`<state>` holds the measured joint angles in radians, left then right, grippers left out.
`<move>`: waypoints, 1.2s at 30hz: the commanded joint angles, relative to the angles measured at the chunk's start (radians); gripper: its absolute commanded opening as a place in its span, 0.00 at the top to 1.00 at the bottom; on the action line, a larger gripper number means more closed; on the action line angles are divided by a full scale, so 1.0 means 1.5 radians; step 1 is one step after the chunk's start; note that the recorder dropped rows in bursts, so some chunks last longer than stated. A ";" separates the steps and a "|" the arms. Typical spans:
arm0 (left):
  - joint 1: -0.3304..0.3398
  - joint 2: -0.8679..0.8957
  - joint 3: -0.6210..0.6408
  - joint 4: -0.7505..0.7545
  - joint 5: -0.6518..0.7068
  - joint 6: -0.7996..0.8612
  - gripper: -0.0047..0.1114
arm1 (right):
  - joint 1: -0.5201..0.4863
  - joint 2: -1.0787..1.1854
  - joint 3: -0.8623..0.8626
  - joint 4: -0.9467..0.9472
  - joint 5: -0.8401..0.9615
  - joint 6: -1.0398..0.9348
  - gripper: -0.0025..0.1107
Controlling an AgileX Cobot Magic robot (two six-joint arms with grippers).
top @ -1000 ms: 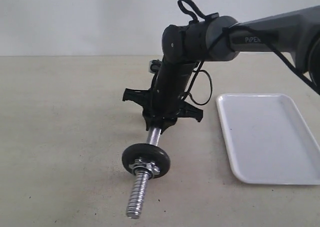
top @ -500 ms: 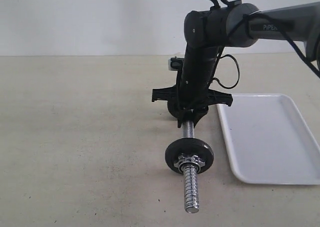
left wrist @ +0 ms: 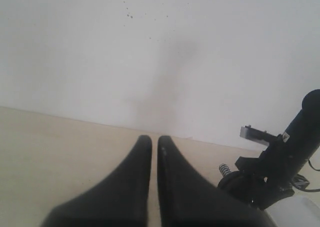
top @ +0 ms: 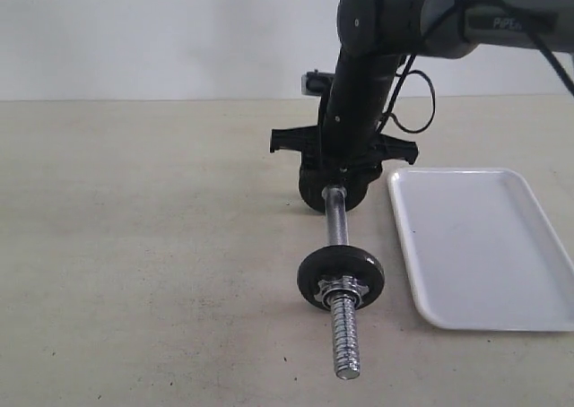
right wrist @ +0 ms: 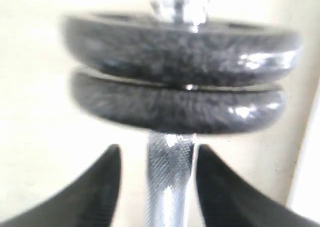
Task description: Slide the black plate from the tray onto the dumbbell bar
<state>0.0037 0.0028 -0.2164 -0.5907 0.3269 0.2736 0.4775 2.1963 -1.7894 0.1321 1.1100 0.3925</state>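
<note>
The table (top: 134,246) is seen as the widest surface, and the right arm (top: 386,21) is reached in over it from the upper right of the exterior view. The tray (top: 484,246) is laid flat on the table, just beside the arm's lower end. To the left of the tray, the bar (top: 337,232) is laid on the table with one threaded end pointed toward the exterior camera.

Near that end a black disc (top: 341,265) is carried on the bar, with a nut (top: 341,291) set against its outer face. At the far end two more are threaded face to face. The outer plate (right wrist: 180,44) is set toward the thread and the inner plate (right wrist: 180,104) toward the smooth middle. Both are on the bar and off the tray, and which is the task's own cannot be told.

The right gripper (right wrist: 157,150) is held astride the bar just behind the inner plate. Its fingers (right wrist: 100,192) are spread, with a gap shown on each side of the rod. The left gripper (left wrist: 151,139) is raised clear of the table, its fingers pressed together on nothing.
</note>
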 commanded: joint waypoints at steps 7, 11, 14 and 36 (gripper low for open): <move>0.002 -0.002 0.003 0.003 -0.010 -0.003 0.92 | -0.006 -0.014 -0.006 0.003 0.007 -0.009 0.44; 0.002 -0.002 0.003 0.003 -0.010 -0.003 0.92 | -0.006 -0.014 -0.006 0.003 0.007 -0.009 0.44; 0.002 -0.002 0.003 0.003 -0.010 -0.003 0.92 | -0.006 -0.014 -0.006 0.003 0.007 -0.009 0.44; 0.002 -0.002 0.003 0.003 -0.010 -0.003 0.92 | 0.031 0.032 -0.006 0.045 -0.016 -0.009 0.98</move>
<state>0.0037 0.0028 -0.2164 -0.5907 0.3215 0.2736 0.5287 2.2461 -1.7964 0.2232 1.0764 0.3841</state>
